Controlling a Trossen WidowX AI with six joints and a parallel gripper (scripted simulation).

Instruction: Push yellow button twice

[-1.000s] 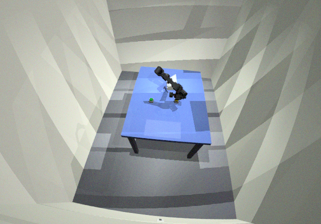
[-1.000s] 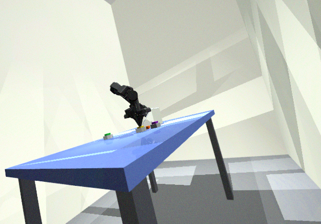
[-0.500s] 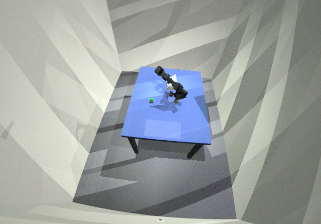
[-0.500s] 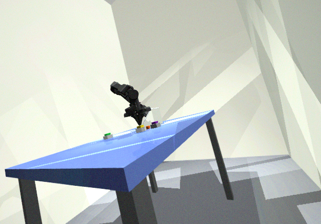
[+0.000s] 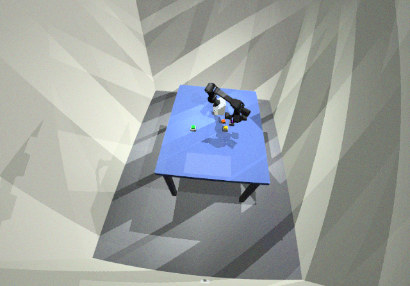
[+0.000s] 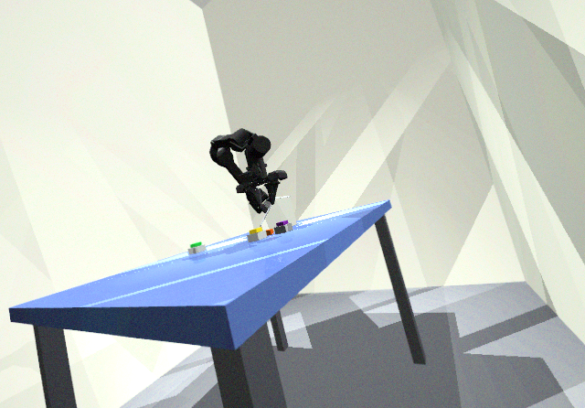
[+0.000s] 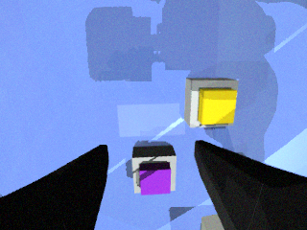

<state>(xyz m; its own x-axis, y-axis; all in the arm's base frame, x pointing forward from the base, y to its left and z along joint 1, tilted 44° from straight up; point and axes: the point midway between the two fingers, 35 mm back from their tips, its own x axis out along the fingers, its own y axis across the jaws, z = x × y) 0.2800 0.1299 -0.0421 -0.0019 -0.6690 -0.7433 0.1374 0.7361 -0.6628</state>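
The yellow button [image 5: 225, 127] [image 6: 255, 230] [image 7: 217, 106] sits on a grey and white base on the blue table, with its cap standing proud. Nothing touches it. My gripper [image 6: 267, 205] [image 7: 152, 149] is open and empty, raised above the table. In the wrist view the yellow button lies up and to the right of the fingertips, outside the gap between them. The purple button [image 6: 281, 222] [image 7: 154, 179] shows between and below the fingers, well beneath them. In the top view the arm partly hides the fingers.
An orange block [image 5: 223, 121] [image 6: 270, 231] lies close beside the yellow button, towards the arm's base. A green button [image 5: 193, 127] [image 6: 196, 244] stands farther off to the left. A pale box-like object [image 5: 219, 109] stands behind, by the arm's base.
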